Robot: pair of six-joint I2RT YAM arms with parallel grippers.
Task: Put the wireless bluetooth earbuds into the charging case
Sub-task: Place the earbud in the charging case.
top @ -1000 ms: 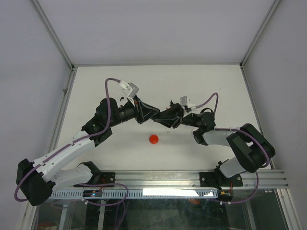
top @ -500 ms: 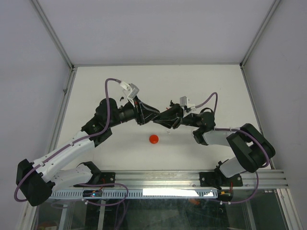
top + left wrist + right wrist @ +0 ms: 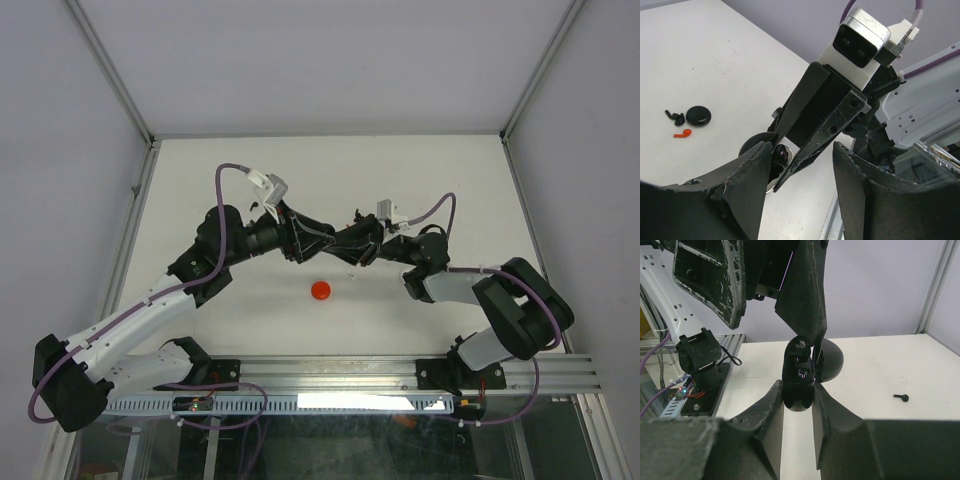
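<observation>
My right gripper (image 3: 797, 387) is shut on a black charging case (image 3: 799, 371), held above the table with its round lid (image 3: 830, 360) swung open. My left gripper (image 3: 800, 147) stands open right at the case, one finger (image 3: 747, 170) beside it. Something glossy and black, possibly an earbud (image 3: 780, 153), sits in the case's well. Loose earbuds lie on the table: two black ones (image 3: 675, 117), a red one (image 3: 683, 133) and another black one (image 3: 900, 397). From above, both grippers (image 3: 340, 245) meet at mid-table and hide the case.
A red puck-shaped case (image 3: 320, 290) lies on the table just in front of the grippers. A black puck (image 3: 698, 115) rests beside the loose buds. An aluminium rail (image 3: 400, 375) runs along the near edge, and frame posts (image 3: 115, 85) stand at the back corners.
The left gripper's jaws have opened from shut while staying at the case. The right gripper keeps its hold on the case. Both arms have barely moved.
</observation>
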